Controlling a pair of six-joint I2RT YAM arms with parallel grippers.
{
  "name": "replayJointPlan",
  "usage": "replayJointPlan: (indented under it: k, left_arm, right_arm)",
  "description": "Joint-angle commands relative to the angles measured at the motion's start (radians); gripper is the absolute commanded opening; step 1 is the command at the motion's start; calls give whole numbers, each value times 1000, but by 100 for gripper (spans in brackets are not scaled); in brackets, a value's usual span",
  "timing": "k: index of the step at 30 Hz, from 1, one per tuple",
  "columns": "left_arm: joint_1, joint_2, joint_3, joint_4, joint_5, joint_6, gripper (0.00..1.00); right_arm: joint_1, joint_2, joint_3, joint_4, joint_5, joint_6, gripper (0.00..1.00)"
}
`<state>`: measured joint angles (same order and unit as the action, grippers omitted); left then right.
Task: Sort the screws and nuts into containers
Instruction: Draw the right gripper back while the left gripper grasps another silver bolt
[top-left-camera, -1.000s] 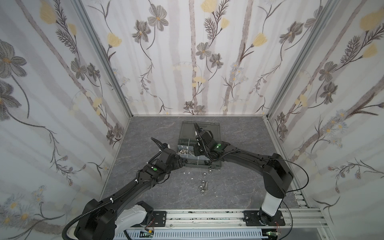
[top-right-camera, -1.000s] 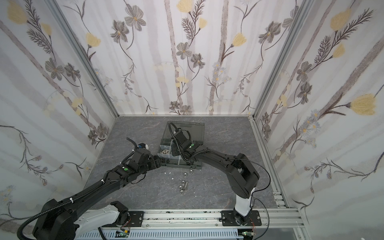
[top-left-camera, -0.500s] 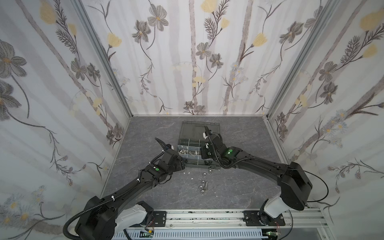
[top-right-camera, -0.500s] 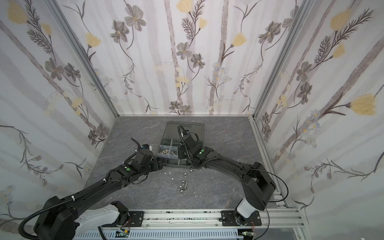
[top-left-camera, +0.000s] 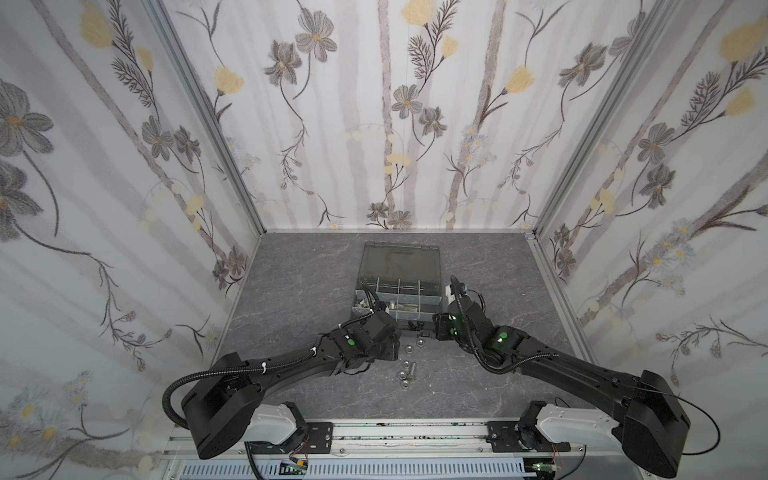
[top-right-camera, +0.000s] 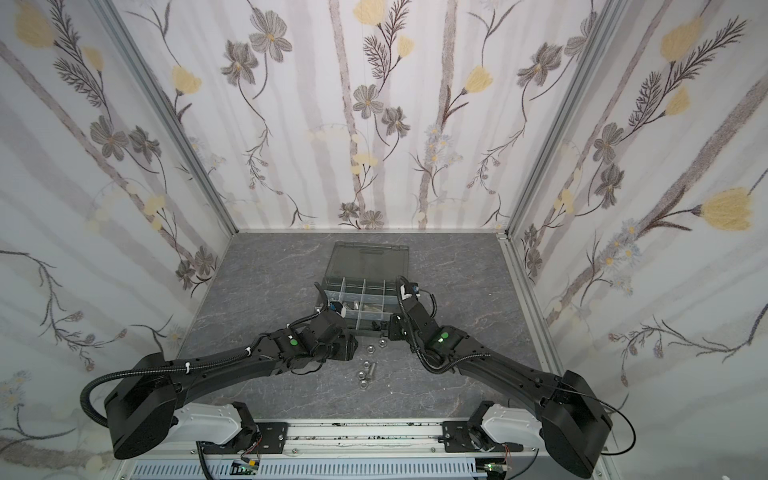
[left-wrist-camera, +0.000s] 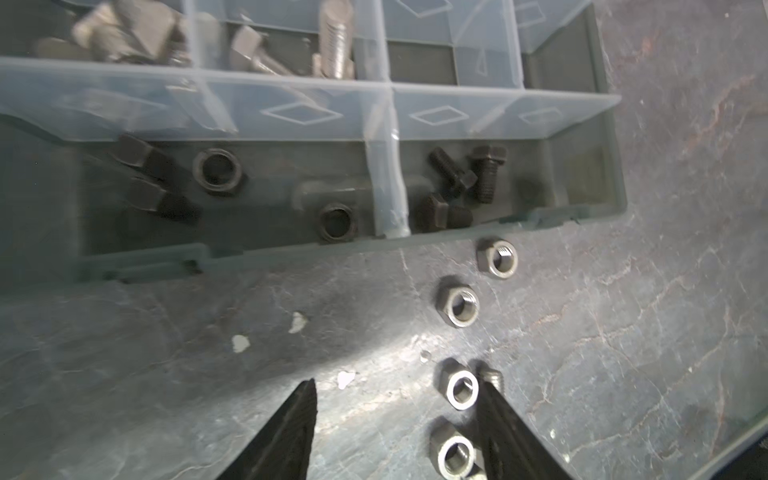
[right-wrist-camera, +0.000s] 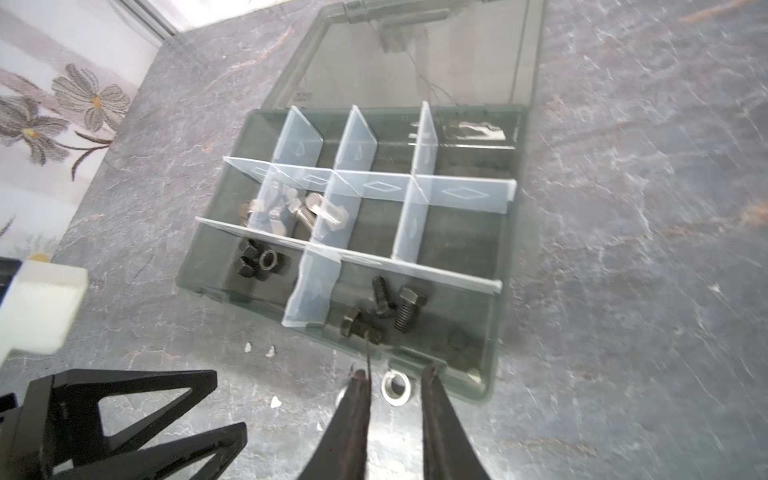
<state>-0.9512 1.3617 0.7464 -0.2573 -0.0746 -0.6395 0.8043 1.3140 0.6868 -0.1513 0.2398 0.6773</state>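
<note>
Organiser case mid-table in both top views, lid laid back flat toward the rear wall. Containers split by pale dividers: black nuts in the front compartment on the left arm's side, black screws in the front one next to it, silver screws in the row behind. Loose silver nuts in a line on the table just in front of the case, with what looks like one silver screw among them. Left gripper low over that line, jaws about half apart, gripping nothing; two nuts between the fingers, close beside one of them. Right gripper at the case's front edge, jaws a narrow gap apart, holding nothing; another silver nut on the table between the tips, seemingly clear of both.
</note>
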Motion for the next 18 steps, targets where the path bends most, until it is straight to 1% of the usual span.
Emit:
replayJointPlan:
  k: [1, 6, 9, 18]
  left_arm:
    - [-50, 42, 31, 12, 27, 4, 61]
    - [-132, 133, 70, 10, 74, 21, 58]
    - [-163, 175, 83, 10, 82, 7, 52]
    - [-186, 260, 120, 7, 94, -5, 44]
  right_arm:
    - [-17, -58, -58, 27, 58, 60, 24]
    - [-33, -134, -124, 15, 70, 88, 25]
    - [-35, -165, -151, 10, 72, 103, 25]
    - [-40, -193, -188, 10, 71, 116, 25]
